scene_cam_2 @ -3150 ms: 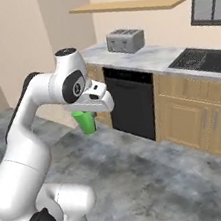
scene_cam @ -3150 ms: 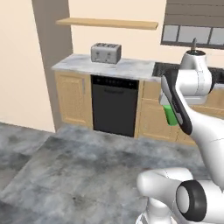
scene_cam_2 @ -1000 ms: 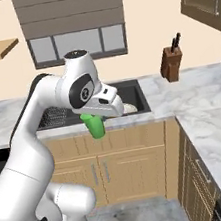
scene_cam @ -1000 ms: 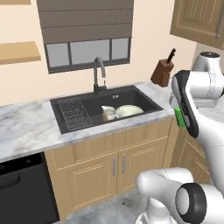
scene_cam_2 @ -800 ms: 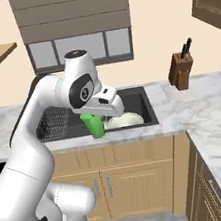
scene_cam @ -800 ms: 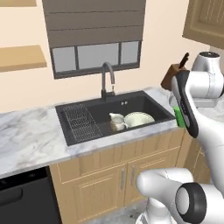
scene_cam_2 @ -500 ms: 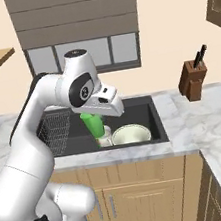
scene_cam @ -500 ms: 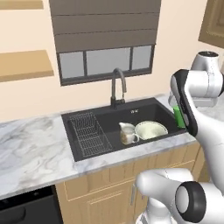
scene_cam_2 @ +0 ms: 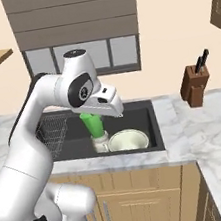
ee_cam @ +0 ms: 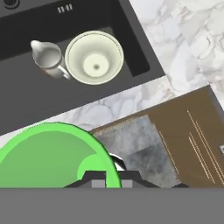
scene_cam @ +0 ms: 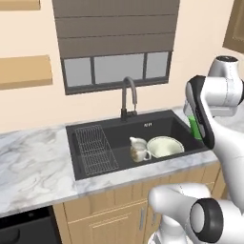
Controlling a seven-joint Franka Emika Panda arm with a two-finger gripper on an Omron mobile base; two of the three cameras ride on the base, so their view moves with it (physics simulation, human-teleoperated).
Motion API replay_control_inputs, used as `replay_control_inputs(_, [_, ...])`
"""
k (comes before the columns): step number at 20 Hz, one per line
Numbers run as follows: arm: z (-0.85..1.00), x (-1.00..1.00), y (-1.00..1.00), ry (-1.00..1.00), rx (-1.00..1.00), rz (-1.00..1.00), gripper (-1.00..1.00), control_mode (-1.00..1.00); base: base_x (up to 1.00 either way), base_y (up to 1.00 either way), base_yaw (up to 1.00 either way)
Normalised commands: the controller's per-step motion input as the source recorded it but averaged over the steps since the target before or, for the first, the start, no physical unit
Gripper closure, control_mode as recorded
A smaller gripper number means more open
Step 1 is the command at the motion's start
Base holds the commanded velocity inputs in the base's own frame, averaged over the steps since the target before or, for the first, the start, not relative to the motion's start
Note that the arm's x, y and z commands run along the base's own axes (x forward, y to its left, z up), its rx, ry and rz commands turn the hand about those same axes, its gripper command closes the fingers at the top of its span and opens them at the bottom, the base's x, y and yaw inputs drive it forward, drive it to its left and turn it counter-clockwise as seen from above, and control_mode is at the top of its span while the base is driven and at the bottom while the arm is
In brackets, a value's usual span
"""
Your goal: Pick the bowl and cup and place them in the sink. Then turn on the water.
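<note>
Two vessels in sink (scene_cam: 90, 131): bowl (scene_cam: 165, 146) toward the basin's right end, cream jug (scene_cam: 138, 148) touching its left side; both upright.
Rack: wire rack (scene_cam: 96, 148) fills the basin's left end.
Faucet: dark gooseneck faucet (scene_cam: 128, 97) at the back rim, centre.
Gripper (scene_cam_2: 95, 124): pinching the green cup (scene_cam_2: 93, 124).
Cup position: held in the air in front of the worktop, short of the sink.

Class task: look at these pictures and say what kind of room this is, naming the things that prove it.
A home kitchen, rendered: a black sink with a gooseneck faucet in a marble counter, and a knife block.
</note>
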Motion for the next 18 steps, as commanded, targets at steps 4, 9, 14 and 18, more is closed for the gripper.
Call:
replay_control_inputs(4, [0.0, 0.0, 0.0, 0.0, 0.0, 0.0, 1.0, 1.0, 0.41, -0.62, 0.18])
replay_control_inputs(9, [0.0, 0.0, 0.0, 0.0, 0.0, 0.0, 1.0, 1.0, 0.44, -0.34, 0.15])
replay_control_inputs(14, [0.0, 0.0, 0.0, 0.0, 0.0, 0.0, 1.0, 1.0, 0.53, -0.01, 0.1])
replay_control_inputs(18, [0.0, 0.0, 0.0, 0.0, 0.0, 0.0, 1.0, 1.0, 0.64, -0.18, 0.12])
